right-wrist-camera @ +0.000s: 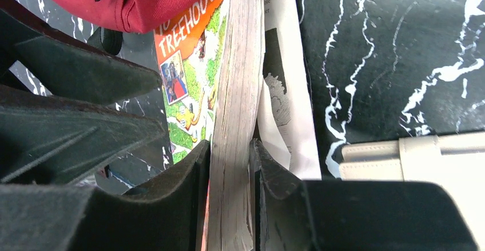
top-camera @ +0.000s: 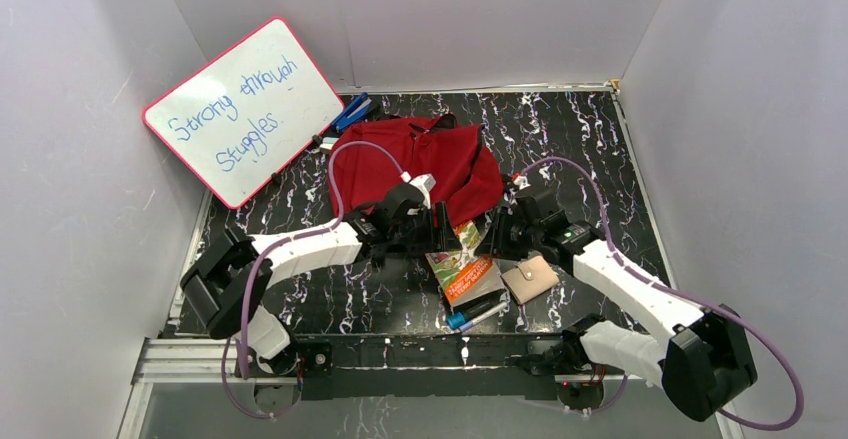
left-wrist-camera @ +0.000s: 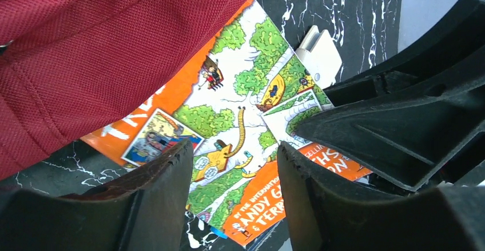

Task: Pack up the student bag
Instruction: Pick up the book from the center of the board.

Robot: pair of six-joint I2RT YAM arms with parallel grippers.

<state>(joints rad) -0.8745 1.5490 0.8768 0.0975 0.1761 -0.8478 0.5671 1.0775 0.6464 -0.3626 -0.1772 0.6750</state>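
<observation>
At the back middle of the table point(top-camera: 590, 139) your student bag point(top-camera: 415, 159) lies slumped and flat, its near edge draped over the far end of the book point(top-camera: 462, 264). You cannot tell from these views whether that end is inside an opening or merely under the fabric.

Your right gripper point(right-wrist-camera: 229, 148) is clamped on the book's page block, a finger pressed on either side, with one loose white leaf splayed outside the grip. Your left gripper point(left-wrist-camera: 234, 148) hangs just above the book's cover beside the red fabric, jaws apart and nothing between them.

By the look of it you are on the first item, and the book is at the bag's mouth at best, not in. The beige wallet point(top-camera: 530, 279) sits just right of the book and the pens point(top-camera: 475, 311) lie at its near end, all outside the bag.

Nearly everything is left for you: get the bag open, feed the book through, then pack the wallet and pens.
</observation>
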